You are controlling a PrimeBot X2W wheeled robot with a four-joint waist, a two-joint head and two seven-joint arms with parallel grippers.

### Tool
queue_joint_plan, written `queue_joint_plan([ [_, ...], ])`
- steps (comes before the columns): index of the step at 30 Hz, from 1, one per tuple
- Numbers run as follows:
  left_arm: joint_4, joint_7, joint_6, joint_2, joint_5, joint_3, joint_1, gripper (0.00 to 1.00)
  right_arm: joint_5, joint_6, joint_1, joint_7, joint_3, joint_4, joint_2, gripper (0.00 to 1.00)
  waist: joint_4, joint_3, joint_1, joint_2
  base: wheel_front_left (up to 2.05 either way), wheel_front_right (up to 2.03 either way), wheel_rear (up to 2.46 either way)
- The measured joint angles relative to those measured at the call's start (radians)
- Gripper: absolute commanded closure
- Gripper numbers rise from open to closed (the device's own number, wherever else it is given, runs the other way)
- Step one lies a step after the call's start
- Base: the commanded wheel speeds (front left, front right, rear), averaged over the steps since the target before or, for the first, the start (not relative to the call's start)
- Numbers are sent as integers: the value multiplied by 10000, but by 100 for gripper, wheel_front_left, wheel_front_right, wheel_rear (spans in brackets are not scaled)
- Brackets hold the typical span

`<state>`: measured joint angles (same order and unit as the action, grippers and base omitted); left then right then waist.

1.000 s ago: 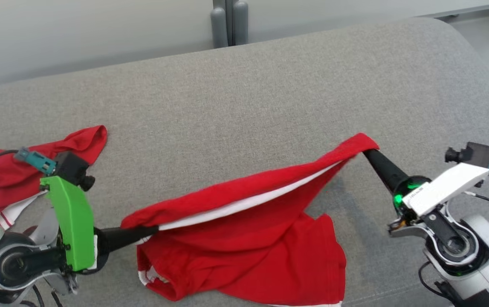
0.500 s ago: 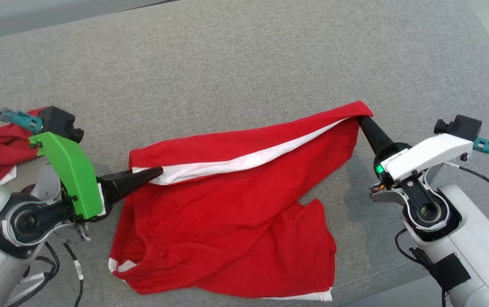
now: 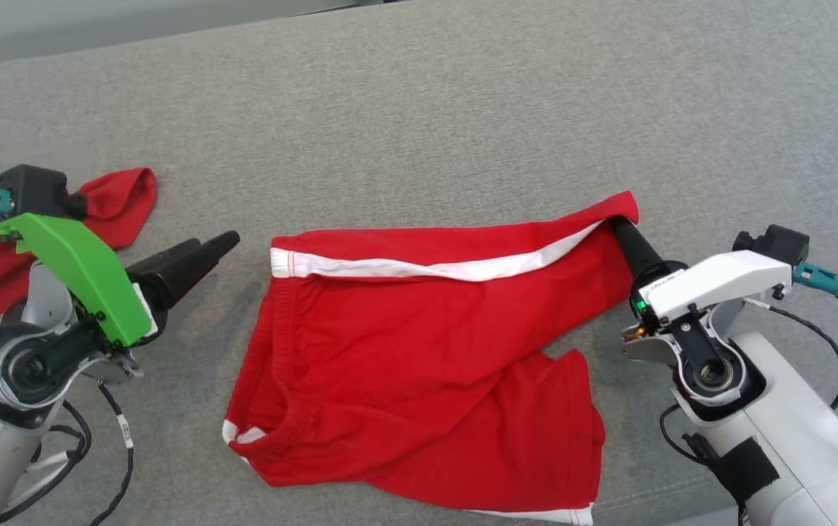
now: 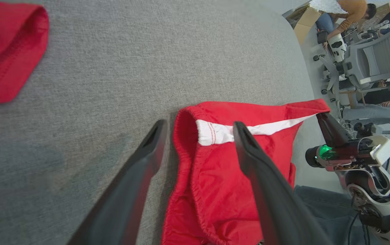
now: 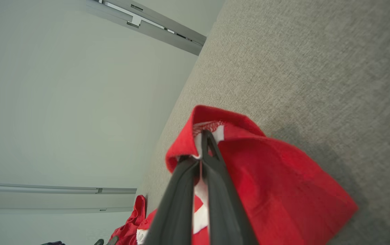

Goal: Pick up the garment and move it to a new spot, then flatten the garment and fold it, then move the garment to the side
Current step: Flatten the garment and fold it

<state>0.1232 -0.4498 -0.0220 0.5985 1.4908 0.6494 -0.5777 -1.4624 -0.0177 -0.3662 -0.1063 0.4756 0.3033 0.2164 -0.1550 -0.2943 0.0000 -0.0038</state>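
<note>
Grey upholstered cushion (image 3: 419, 109) carries red shorts (image 3: 419, 351); right end effector (image 5: 205, 136) pinches one leg-hem corner, while left end effector (image 3: 218, 241) gapes open just beside a waistband corner.

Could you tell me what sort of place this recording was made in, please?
Probably a robotics lab or shared office. The red shorts lie on a grey upholstered cushion, and the left wrist view shows office chairs, a cardboard box and seated people beyond it.
</note>
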Motion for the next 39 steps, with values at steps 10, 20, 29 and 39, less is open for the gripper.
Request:
queue_joint_plan([
  [10, 616, 75, 29, -178, 481, -29, 241, 0, 165, 240, -791, 104, 401, 497, -332, 100, -65, -138, 0, 0, 0, 0, 0],
  [20, 943, -284, 63, -234, 460, 278, 236, 0, 192, 529, -1155, 104, 447, 1037, -558, 100, -535, -291, 0, 0, 0, 0, 0],
  [29, 1260, -424, 307, -278, 366, 401, 185, 0, 194, 706, -1219, 100, 433, 1463, -627, 100, -710, -317, 0, 0, 0, 0, 0],
  [39, 1547, -422, 414, -447, 8, 491, -119, 0, 194, 909, -1374, 100, 495, 1852, -756, 100, -789, -309, 0, 0, 0, 0, 0],
])
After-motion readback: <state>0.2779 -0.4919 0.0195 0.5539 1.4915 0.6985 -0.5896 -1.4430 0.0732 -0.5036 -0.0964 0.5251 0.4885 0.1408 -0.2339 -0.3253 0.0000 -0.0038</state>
